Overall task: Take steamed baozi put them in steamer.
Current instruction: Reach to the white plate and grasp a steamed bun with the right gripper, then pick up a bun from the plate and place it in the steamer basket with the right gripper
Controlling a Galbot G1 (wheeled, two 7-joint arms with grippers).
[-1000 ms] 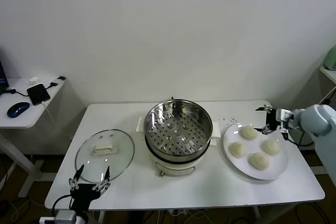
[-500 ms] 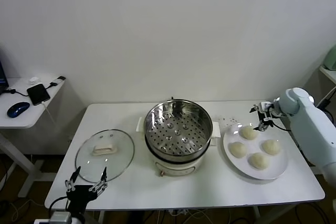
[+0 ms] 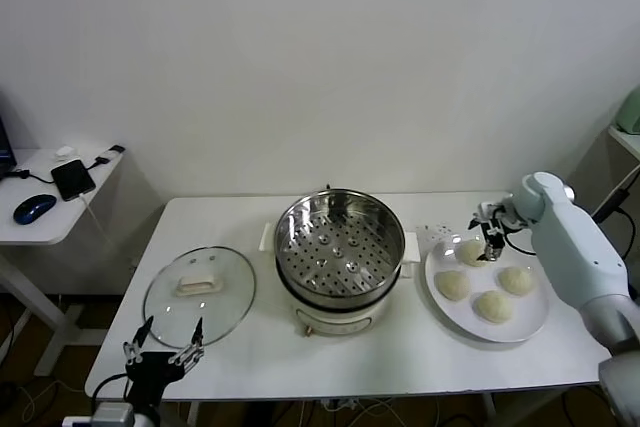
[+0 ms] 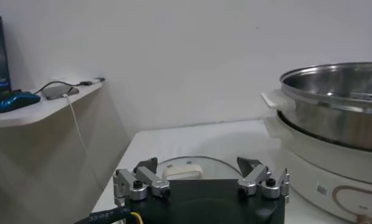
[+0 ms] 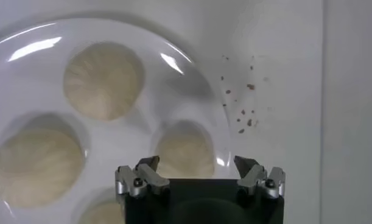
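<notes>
The right pincer (image 3: 487, 228) hangs wide open and empty over 4 baozi (image 3: 471, 251) on the plate (image 3: 528, 319), beside the steamer (image 3: 338, 244); the left pincer (image 3: 162, 339) waits open and empty.

No text, label, brand or number can be read on anything here.

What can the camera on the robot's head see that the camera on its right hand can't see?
Only the head view shows the steamer, its tray bare, the glass lid lying on the table, the side shelf with a phone and mouse, and the left pincer hanging open at the table's front edge. Both views show dark crumbs beside the plate. Both show the white plate, the baozi on it, and the open right pincer above them.
</notes>
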